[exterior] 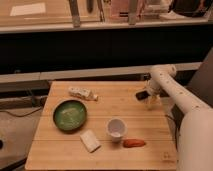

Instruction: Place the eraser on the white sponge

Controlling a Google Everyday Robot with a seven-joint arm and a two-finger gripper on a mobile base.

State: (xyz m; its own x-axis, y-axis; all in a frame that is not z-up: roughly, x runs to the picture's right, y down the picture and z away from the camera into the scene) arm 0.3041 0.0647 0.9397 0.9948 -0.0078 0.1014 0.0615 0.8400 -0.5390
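Observation:
The eraser [141, 95], a small dark block, shows at the right side of the wooden table, right against the left side of my gripper [150, 103]. I cannot tell whether it is held or lying on the table. My gripper hangs from the white arm [172, 92], which reaches in from the right, and sits low over the table near its right edge. The white sponge [90, 141], an off-white pad, lies near the front of the table, left of the white cup [116, 128] and far from the gripper.
A green bowl [70, 115] sits at the left. A whitish tube with dark marks [82, 93] lies at the back left. An orange carrot-like piece [134, 143] lies in front of the cup. The wooden table [125, 110] ends close to my gripper on the right.

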